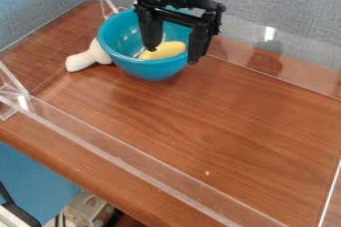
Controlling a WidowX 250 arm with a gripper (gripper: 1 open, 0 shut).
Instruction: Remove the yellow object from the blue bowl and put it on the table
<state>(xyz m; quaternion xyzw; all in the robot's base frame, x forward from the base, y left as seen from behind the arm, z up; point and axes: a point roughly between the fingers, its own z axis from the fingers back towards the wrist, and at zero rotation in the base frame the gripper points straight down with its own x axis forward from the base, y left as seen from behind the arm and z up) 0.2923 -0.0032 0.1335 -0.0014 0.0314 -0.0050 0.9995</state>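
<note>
At the left of the frame you see the whitish elongated object [91, 56], beside the blue bowl [122, 38]; leave it. The yellow object [166, 50] is in the bowl, upper middle of the frame. It seems light, rather stiff and smooth, so it may turn when you squeeze off-centre. Take it across its middle, and spare the bowl wall. To the right, the gripper [177, 47] stands above it, its fingers spread wide.

The bowl [126, 42] is teal-blue, the object inside [166, 50] yellow, the table [200, 121] brown wood-grained.
</note>
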